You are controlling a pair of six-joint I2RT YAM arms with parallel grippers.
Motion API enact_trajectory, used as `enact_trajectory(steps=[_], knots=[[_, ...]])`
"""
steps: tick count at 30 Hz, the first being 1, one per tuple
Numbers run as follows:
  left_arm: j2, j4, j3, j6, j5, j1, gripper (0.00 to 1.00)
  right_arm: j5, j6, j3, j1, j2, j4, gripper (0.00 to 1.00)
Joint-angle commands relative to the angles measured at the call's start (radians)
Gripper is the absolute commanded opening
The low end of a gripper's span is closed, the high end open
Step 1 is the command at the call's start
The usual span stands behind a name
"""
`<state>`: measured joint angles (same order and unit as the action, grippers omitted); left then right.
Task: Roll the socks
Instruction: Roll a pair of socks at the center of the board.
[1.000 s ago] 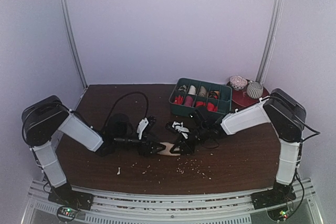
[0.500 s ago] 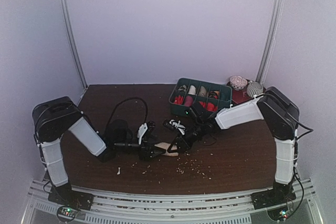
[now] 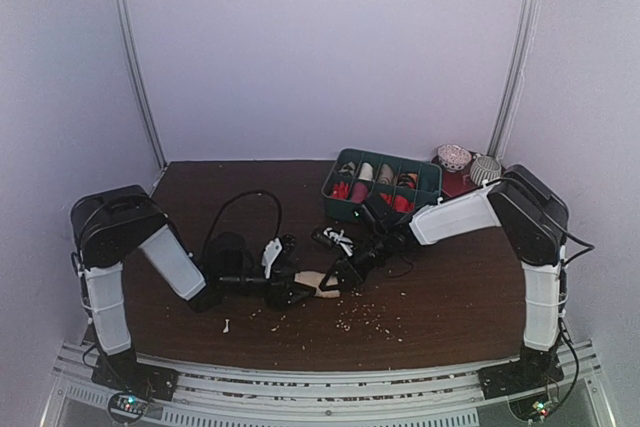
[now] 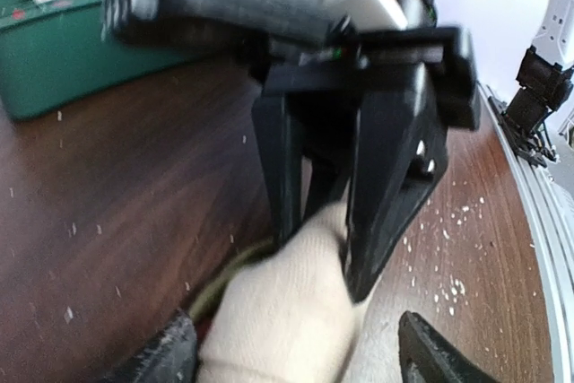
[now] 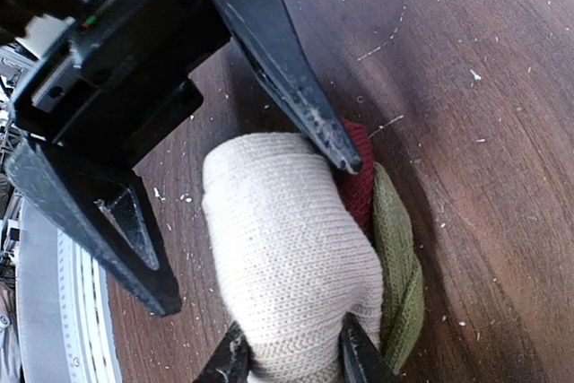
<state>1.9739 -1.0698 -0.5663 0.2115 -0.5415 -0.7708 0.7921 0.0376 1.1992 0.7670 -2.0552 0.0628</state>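
A cream knit sock [image 5: 287, 248] with maroon and olive-green bands lies bunched on the brown table [image 3: 470, 297], seen small from above as the sock [image 3: 322, 282]. My right gripper [image 5: 291, 352] is shut on its cream end, a finger pressed in on each side. From the opposite side my left gripper [image 4: 300, 343] straddles the sock [image 4: 287, 320] and stands open: one finger rests by the fabric, the other finger [image 4: 430, 356] is clear of it. The right gripper [image 4: 323, 262] fills the left wrist view. From above, the two grippers meet at mid-table.
A green divided box [image 3: 383, 185] with small red and pale bundles stands behind the grippers. A red plate [image 3: 462, 189] with two patterned balls sits at the back right. White crumbs [image 3: 365, 319] are scattered toward the front edge. A black cable [image 3: 245, 192] loops behind the left arm.
The left arm's elbow has swung in to the right, bringing its gripper closer round the sock. The right gripper has edged left, still clamped on the sock.
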Motion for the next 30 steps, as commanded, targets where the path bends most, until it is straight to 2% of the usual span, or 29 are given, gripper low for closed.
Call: enact_trajectory(steps=[1, 5, 11, 14, 17, 20, 22, 27, 30], knots=[[-0.007, 0.035, 0.040, 0.007, 0.023, -0.005, 0.80, -0.111, -0.013, -0.087, 0.013, -0.131, 0.320, 0.28], [-0.027, 0.080, 0.027, -0.011, 0.071, -0.005, 0.84, -0.110, -0.013, -0.089, 0.012, -0.128, 0.317, 0.28], [-0.010, 0.090, -0.010, -0.021, 0.035, -0.004, 0.75, -0.109, -0.012, -0.092, 0.013, -0.130, 0.316, 0.29], [0.011, 0.104, -0.037, -0.021, 0.018, -0.004, 0.65, -0.110, -0.010, -0.092, 0.013, -0.134, 0.320, 0.29], [0.037, 0.122, -0.063, -0.018, -0.003, -0.004, 0.49, -0.108, -0.004, -0.087, 0.012, -0.139, 0.331, 0.29], [0.053, 0.175, -0.087, -0.014, -0.016, -0.004, 0.28, -0.109, 0.000, -0.081, 0.011, -0.144, 0.339, 0.29], [0.063, 0.236, -0.104, -0.005, -0.012, -0.004, 0.02, -0.108, -0.001, -0.075, 0.012, -0.144, 0.343, 0.29], [0.076, 0.490, -0.132, 0.062, 0.072, -0.004, 0.00, -0.145, -0.009, -0.059, 0.011, -0.106, 0.322, 0.31], [0.083, 0.656, -0.143, 0.112, 0.110, -0.004, 0.00, -0.199, -0.015, -0.052, 0.011, -0.031, 0.271, 0.40]])
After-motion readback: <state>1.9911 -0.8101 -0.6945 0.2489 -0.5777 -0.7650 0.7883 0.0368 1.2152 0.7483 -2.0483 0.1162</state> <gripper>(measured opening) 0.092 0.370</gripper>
